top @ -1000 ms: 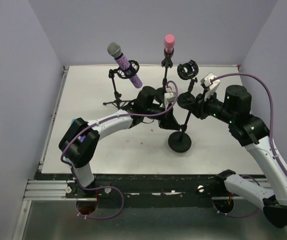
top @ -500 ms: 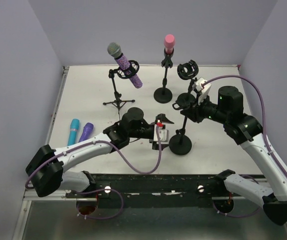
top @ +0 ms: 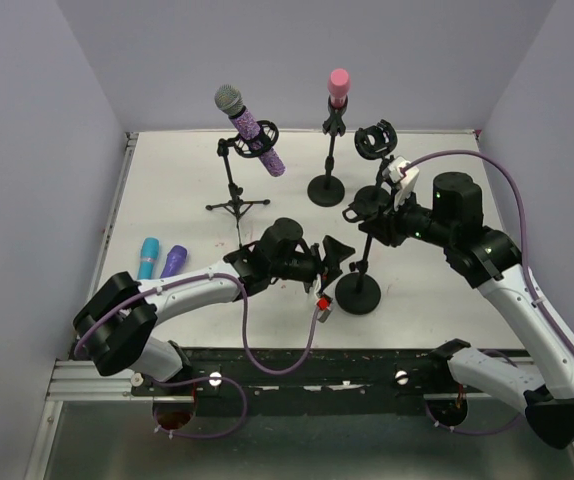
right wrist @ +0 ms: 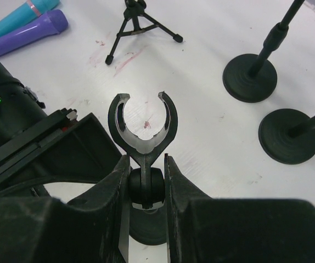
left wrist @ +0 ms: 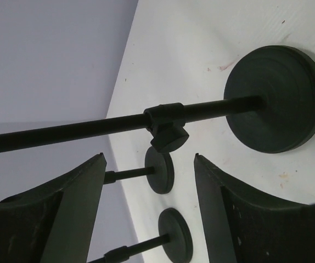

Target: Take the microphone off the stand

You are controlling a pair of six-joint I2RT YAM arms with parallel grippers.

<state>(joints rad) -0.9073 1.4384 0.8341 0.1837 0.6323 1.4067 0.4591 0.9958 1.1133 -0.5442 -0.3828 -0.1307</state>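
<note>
Oddly, right gripper (right wrist: 145, 163) clamps the stand (top: 357, 292) just under its empty clip (right wrist: 142, 123) — left gripper (left wrist: 149, 159) gapes wide near that stand's pole (left wrist: 91, 127). Mics in stands: glitter mic (top: 252, 128) at 11 o'clock, pink mic (top: 338, 84) at 12; prob. light, rigid, slick — grip mid-barrel

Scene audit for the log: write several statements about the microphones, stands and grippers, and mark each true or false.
1. The pink microphone sits upright on a round-base stand. True.
2. The clip gripped by the right gripper holds a microphone. False: that clip is empty.
3. The teal microphone and the purple microphone lie on the table. True.
4. The left gripper is shut. False: the left gripper is open.
5. The glittery microphone lies on the table. False: the glittery microphone sits tilted in the tripod stand.
</note>
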